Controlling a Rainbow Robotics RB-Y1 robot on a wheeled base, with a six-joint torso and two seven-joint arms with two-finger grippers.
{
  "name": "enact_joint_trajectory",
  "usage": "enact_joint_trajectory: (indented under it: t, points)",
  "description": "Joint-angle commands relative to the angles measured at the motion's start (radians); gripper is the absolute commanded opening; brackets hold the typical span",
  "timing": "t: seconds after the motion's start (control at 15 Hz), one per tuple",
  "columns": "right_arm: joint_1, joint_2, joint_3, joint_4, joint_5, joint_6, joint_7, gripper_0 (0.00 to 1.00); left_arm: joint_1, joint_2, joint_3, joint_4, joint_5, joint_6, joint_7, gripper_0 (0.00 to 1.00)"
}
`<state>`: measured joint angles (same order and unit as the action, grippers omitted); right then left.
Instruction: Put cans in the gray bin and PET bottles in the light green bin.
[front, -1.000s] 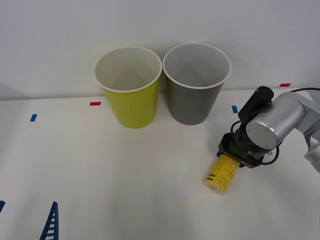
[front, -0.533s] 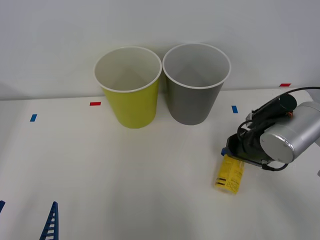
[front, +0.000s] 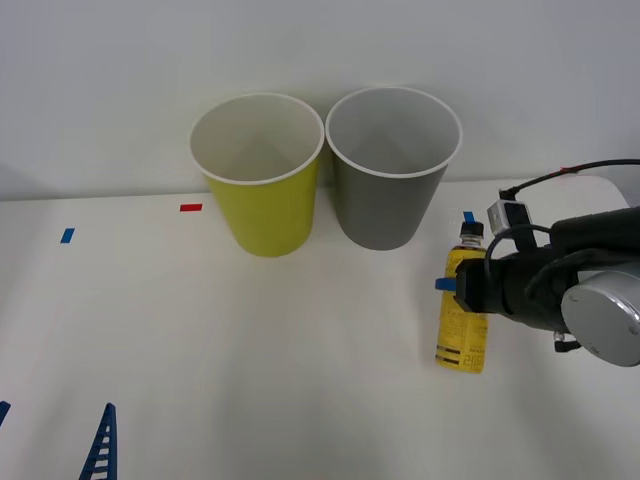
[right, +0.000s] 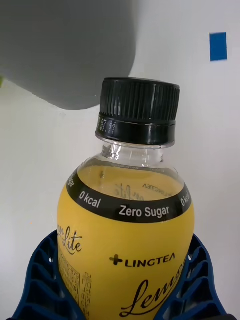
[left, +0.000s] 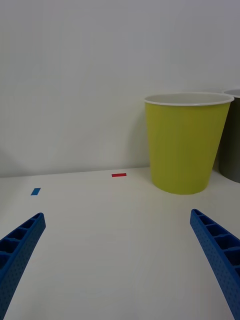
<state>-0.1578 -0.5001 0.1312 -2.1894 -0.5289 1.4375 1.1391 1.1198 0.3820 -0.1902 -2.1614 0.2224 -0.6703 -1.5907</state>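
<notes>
From the front we count two bins on the table (front: 250, 380), the light green bin (front: 262, 200) and the gray bin (front: 390, 190), touching side by side, and one PET bottle (front: 462, 320), tilted near the gray bin, clamped by the right gripper (front: 462, 288). At the right wrist, we see blue fingers (right: 42, 280) pressing both sides of its yellow label. At the left wrist, the left gripper (left: 120, 260) is spread wide, holding nothing, facing the green bin.
</notes>
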Motion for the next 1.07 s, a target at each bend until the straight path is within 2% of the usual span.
enact_joint_trajectory:
  t: [0.07,0.33,0.67,0.93,1.07]
  points:
    - [0.054,0.118,-0.088,-0.096,0.047,0.000,0.223,0.00,0.000,0.000,0.000,0.000,0.000,0.000,0.000,1.00]
    - [0.063,0.219,-0.133,-0.208,0.043,-0.003,0.442,0.00,0.000,0.000,0.000,0.000,0.000,0.000,0.000,1.00]
    - [0.029,0.276,-0.143,-0.224,0.018,-0.115,0.594,0.00,0.000,0.000,0.000,0.000,0.000,0.000,0.000,1.00]
    - [-0.040,0.327,-0.143,-0.224,0.000,-0.152,0.706,0.00,0.000,0.000,0.000,0.000,0.000,0.000,0.000,1.00]
    - [-0.065,0.357,-0.145,-0.224,-0.034,-0.167,0.758,0.00,0.000,0.000,0.000,0.000,0.000,0.000,0.000,1.00]
